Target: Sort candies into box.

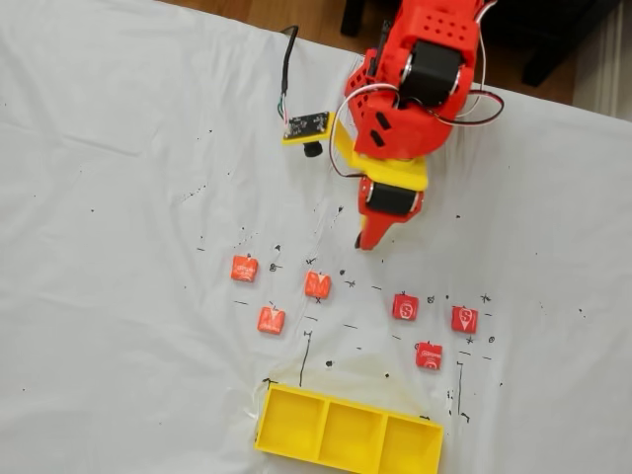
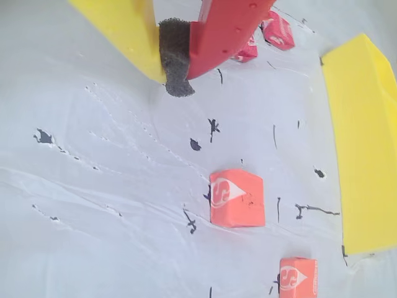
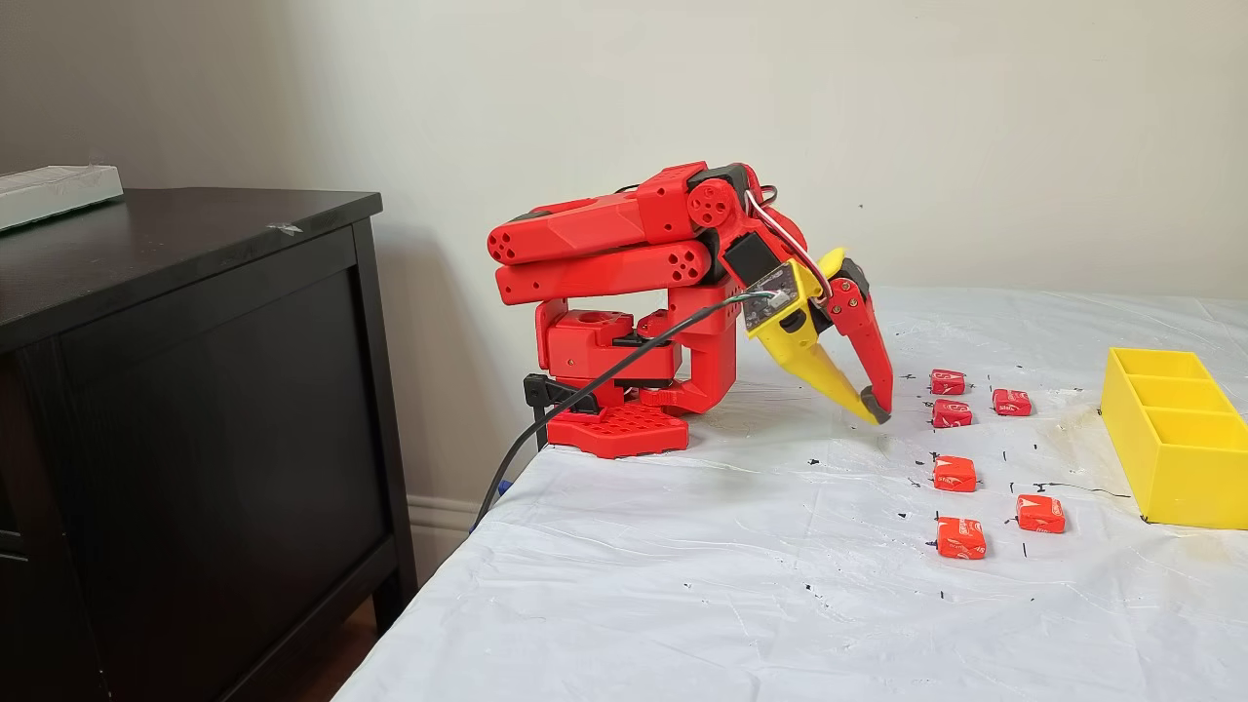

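A fixed view looks straight down on the desk (image 1: 118, 296), arm at the upper middle, box (image 1: 348, 433) at the bottom edge. Another fixed view stands low off the desk's side, box (image 3: 1175, 429) at far right. The wrist view looks close past the fingers (image 2: 214, 43); all three share the candies (image 2: 236, 197).

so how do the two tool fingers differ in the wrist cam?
In the wrist view, one finger is yellow and enters from the upper left; the other finger is red and enters from the upper right. The yellow one is smooth-faced, while the red one shows small holes along it. Shared: both taper down to meet at a dark grey pad, tool shut and holding nothing, above the white sheet.
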You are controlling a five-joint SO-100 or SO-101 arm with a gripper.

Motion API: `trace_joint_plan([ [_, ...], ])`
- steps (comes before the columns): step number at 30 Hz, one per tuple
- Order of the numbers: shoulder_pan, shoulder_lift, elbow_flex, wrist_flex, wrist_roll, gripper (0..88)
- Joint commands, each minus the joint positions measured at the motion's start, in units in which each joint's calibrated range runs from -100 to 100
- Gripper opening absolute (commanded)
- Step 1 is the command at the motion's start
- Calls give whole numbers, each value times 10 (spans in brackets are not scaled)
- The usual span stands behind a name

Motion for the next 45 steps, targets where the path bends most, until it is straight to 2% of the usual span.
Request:
trace_joint_plan([
  [1, -38, 1, -105, 34, 7, 1],
  [11, -139, 85, -300, 97, 1, 2],
  [22, -208, 384, -614, 184, 8, 1],
  [27, -245, 449, -691, 206, -14, 1],
  [29, -262, 530, -773, 249, -29, 1],
  [34, -262, 658, -857, 250, -67, 1],
  [39, -260, 774, -947, 264, -82, 7],
  [45, -276, 841, -959, 262, -96, 1],
])
